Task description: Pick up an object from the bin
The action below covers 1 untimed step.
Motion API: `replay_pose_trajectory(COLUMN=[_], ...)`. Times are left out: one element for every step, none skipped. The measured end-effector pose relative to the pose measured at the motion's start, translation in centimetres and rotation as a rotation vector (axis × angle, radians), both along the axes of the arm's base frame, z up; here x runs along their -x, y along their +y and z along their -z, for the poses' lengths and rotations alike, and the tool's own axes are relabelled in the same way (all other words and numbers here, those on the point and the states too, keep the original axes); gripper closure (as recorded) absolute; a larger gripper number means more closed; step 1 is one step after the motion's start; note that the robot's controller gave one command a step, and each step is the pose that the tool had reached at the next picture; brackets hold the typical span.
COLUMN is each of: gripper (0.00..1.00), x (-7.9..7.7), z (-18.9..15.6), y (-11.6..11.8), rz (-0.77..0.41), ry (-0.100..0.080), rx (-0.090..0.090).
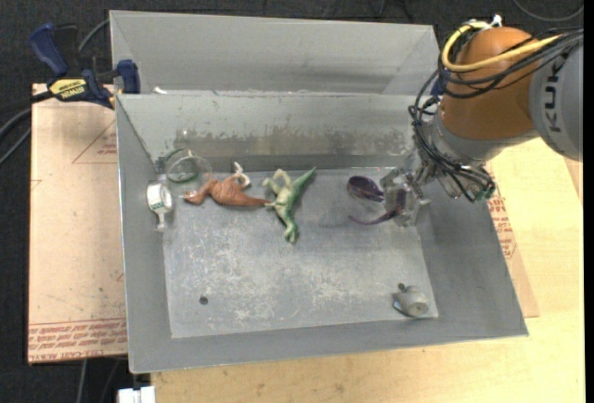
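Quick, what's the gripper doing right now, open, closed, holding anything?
The gripper: cannot be told. It sits right beside a purple object near the right wall of the bin.

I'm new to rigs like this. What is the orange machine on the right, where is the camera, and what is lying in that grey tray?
One camera looks down from above, slightly to one side, into a grey metal bin. The orange-covered machine reaching in from the right is a robot arm. Its gripper is low at the bin's right side. Its job is to pick one thing out. A purple toy lies just left of the gripper; whether it is held, I cannot tell. Further left lie a green toy dinosaur, an orange-brown toy dinosaur and two small clear-and-green pieces. A small grey thing sits near the front right corner.
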State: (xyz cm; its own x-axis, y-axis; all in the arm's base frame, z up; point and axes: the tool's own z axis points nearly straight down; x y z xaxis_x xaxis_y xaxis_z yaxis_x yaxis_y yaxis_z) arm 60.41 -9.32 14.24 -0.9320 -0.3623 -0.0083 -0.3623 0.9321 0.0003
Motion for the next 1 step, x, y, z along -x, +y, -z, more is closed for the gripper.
replay_pose_trajectory(gripper=[1.00], x=[-0.22], z=[-10.20], y=[0.91], rz=[0.004], ry=[0.000], rx=[-0.001])
